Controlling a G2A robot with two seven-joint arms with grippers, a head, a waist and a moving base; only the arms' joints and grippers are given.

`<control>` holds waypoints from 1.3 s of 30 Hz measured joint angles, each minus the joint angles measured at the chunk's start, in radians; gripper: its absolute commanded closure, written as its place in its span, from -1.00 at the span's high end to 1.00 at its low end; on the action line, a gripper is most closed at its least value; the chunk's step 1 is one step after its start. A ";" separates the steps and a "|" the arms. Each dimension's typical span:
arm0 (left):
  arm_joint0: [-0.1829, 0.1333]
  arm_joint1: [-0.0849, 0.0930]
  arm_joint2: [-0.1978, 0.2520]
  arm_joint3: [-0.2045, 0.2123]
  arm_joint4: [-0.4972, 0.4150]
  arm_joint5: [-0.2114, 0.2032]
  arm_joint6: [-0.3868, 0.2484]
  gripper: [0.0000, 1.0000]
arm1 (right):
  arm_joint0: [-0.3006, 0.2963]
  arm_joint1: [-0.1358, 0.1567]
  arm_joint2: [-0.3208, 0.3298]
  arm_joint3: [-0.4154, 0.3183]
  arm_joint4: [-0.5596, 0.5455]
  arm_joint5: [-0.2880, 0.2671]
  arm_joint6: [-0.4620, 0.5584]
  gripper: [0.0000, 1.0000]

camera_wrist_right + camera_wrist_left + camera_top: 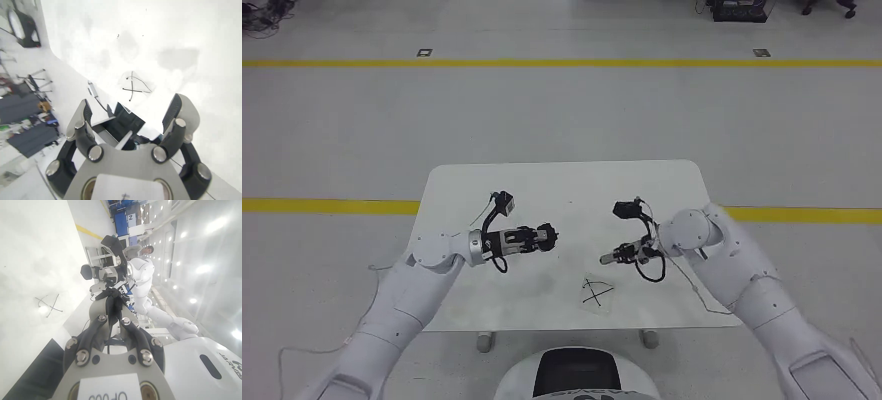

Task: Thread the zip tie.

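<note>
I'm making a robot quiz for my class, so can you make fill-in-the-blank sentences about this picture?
1. The thin black plastic zip ties lie on the white rectangular table, nearer the ____ gripper.
2. The right gripper is ____, with nothing in it.
3. The left gripper is ____.
Missing words: right; open; shut.

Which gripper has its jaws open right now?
The right gripper: its jaws stand wide apart, while the left gripper has its jaws pressed together.
</note>
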 measured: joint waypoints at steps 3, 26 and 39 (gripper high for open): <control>0.000 0.000 0.000 0.000 0.000 0.000 0.000 -1.00 | 0.026 0.005 -0.024 -0.006 -0.089 -0.082 0.030 1.00; 0.000 0.000 0.000 0.000 0.000 0.000 0.000 -1.00 | 0.051 0.048 -0.178 -0.090 -0.255 -0.311 -0.052 1.00; 0.000 0.000 0.000 0.000 0.000 0.000 0.000 -1.00 | 0.113 0.088 -0.349 -0.118 -0.276 -0.312 -0.125 1.00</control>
